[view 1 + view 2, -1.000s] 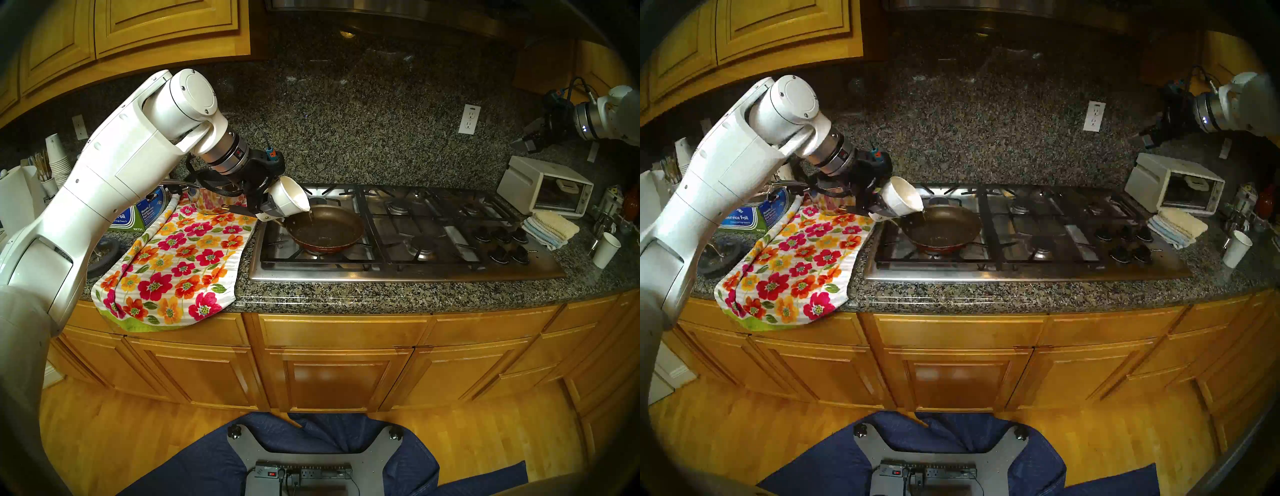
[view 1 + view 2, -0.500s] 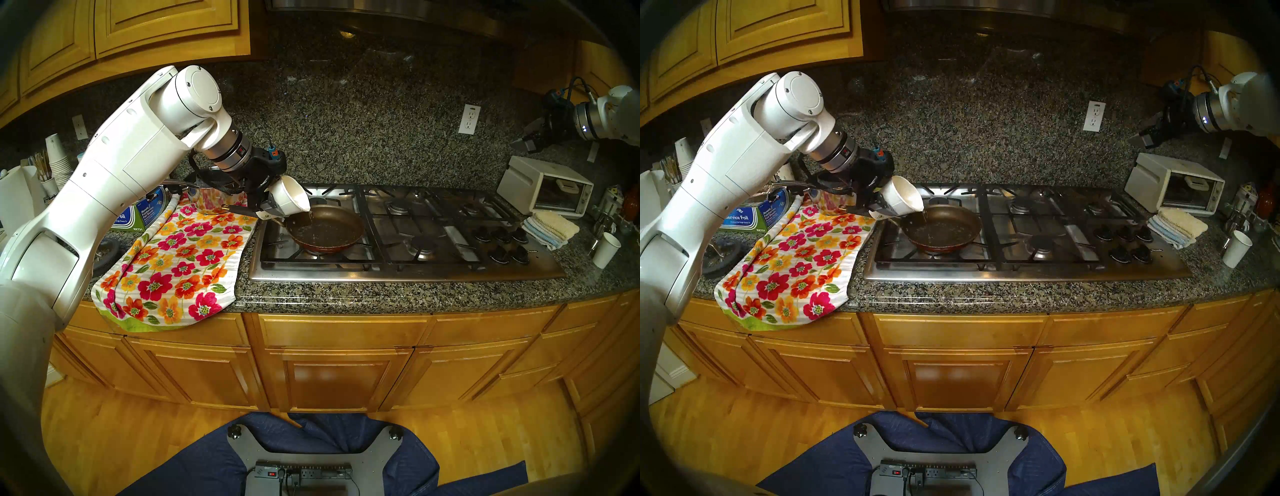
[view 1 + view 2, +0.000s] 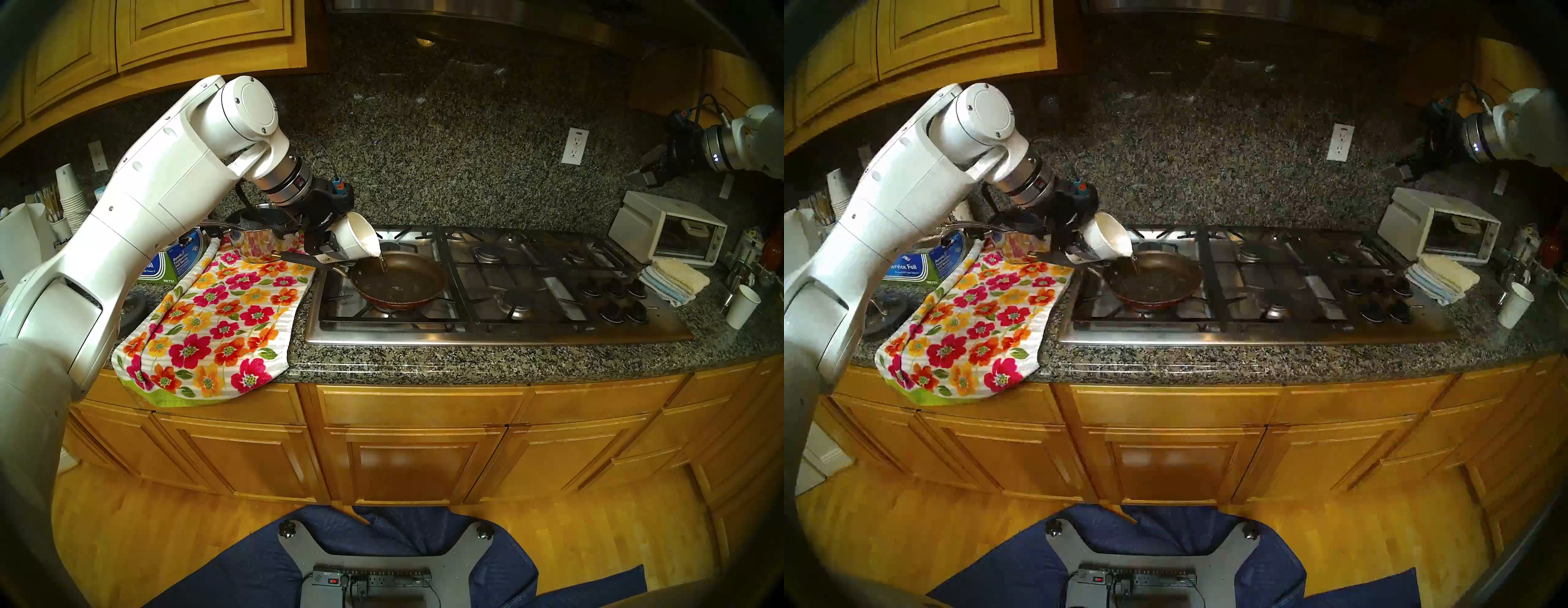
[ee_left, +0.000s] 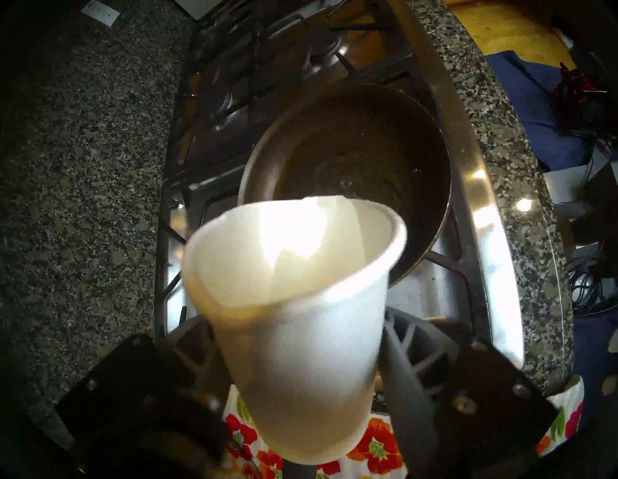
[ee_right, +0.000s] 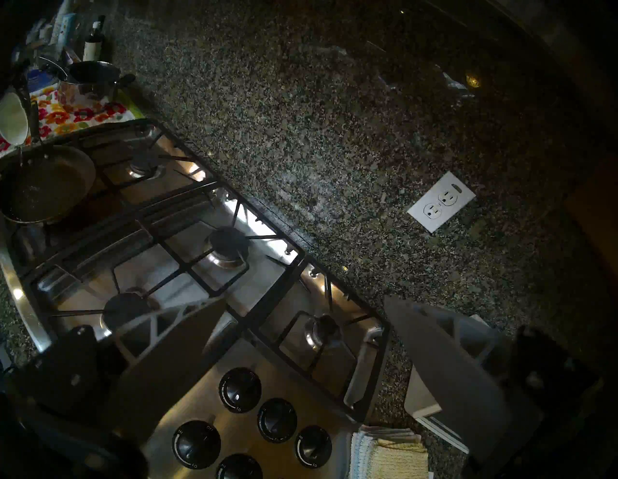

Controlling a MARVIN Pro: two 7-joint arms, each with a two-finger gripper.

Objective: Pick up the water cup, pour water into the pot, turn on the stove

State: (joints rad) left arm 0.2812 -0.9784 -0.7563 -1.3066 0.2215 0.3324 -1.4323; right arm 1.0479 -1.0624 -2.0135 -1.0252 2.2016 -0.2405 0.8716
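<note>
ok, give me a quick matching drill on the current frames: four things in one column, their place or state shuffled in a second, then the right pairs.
Things:
1. water cup
2. frying pan
3. steel saucepan
4. plain paper cup

Places or states:
A. upright on the counter, right of the stove
B. on the flowered towel
C. on the stove's near-left burner, water inside
D. tilted in the shut left gripper, pouring

Pairs: 1-D, 2-C, 3-B, 4-A
</note>
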